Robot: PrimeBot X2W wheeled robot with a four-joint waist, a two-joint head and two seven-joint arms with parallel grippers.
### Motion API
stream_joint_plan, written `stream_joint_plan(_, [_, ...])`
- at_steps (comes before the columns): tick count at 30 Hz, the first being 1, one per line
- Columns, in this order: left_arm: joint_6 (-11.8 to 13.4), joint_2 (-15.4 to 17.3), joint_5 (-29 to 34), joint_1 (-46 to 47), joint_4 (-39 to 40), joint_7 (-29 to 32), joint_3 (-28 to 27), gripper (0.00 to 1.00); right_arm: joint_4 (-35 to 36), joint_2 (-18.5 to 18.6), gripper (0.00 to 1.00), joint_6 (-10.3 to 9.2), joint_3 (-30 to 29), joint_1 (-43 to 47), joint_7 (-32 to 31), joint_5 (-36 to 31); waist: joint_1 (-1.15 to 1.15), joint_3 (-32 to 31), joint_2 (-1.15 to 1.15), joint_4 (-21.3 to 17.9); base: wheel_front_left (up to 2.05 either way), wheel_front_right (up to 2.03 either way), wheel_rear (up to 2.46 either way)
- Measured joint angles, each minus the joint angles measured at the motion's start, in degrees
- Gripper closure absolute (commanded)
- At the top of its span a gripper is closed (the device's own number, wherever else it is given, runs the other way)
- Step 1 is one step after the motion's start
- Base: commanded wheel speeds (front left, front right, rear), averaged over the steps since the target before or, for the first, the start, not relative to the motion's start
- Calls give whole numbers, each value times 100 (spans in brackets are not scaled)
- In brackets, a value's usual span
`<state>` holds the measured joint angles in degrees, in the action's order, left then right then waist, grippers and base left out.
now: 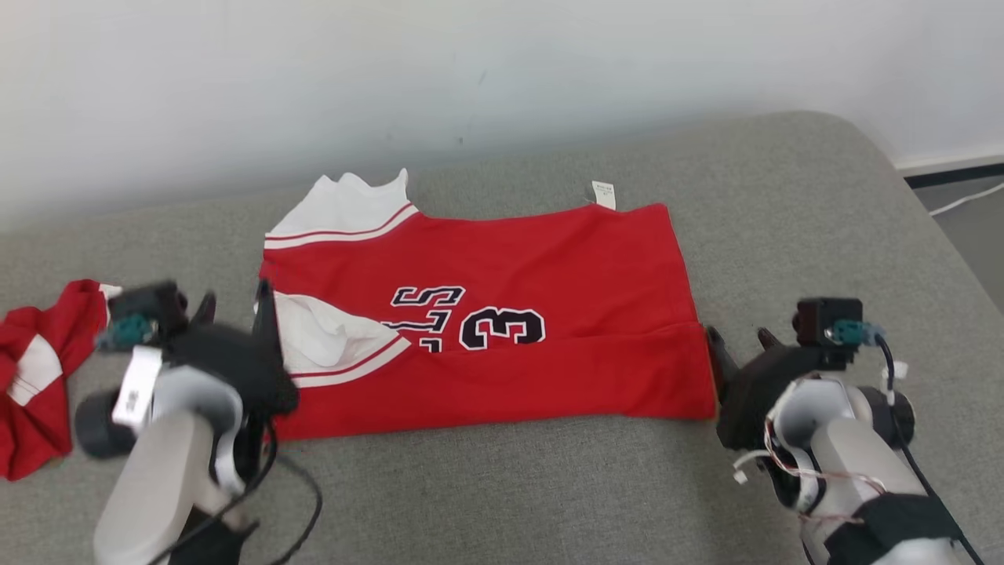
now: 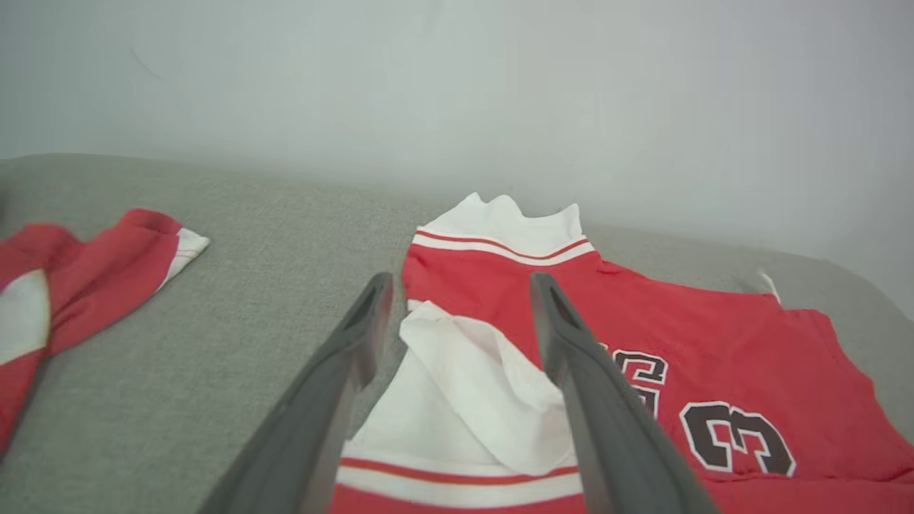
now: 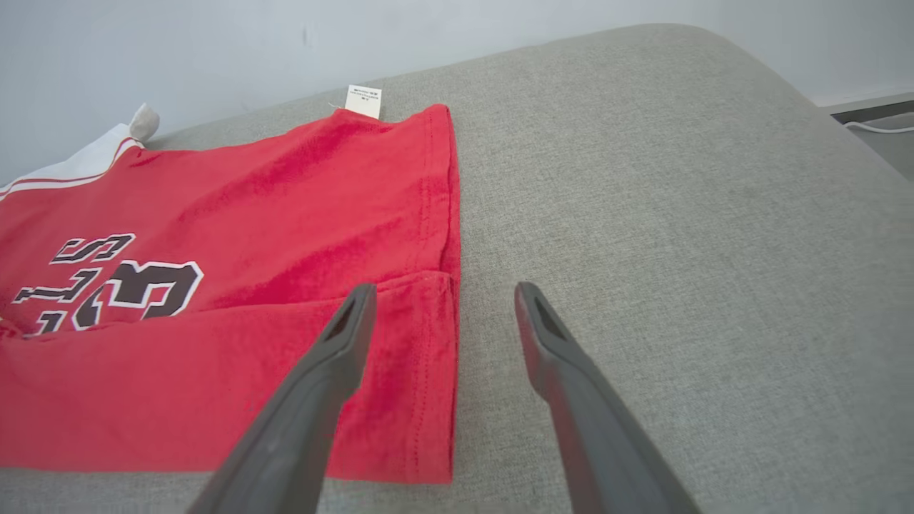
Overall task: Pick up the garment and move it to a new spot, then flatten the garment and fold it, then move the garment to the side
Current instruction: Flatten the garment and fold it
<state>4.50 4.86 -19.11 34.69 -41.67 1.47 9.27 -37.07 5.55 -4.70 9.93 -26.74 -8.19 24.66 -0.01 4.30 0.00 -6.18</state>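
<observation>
L pincer above grey cushion; wht wall.

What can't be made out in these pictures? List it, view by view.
- Lettering on the red jersey: head view, its lower part is covered by the near strip of cloth folded over it.
- White label: head view, the print is too small to read.
- Second red garment: head view, cut off by the left edge.
- Left tool: head view, blurred.
</observation>
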Motion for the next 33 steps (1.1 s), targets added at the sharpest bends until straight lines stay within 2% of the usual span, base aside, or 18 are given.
stream_joint_plan(6, [-75, 154, 113, -676, -36, -57, 135, 0, 13, 158, 0, -1, -18, 446, 180, -68, -1, -227, 0, 39, 0, 0, 0])
stream_joint_plan(13, [-98, 390, 375, -1236, -31, -109, 325, 0, 271, 126, 0, 22, 138, 739, 523, -188, 0, -297, 0, 101, 0, 0, 0])
stream_joint_plan(33, [111, 403, 502, -954, -182, 3, 297, 0, 111, 48, 0, 125, 312, 446, 875, -276, 1, 404, 0, 0, 0, 0, 0])
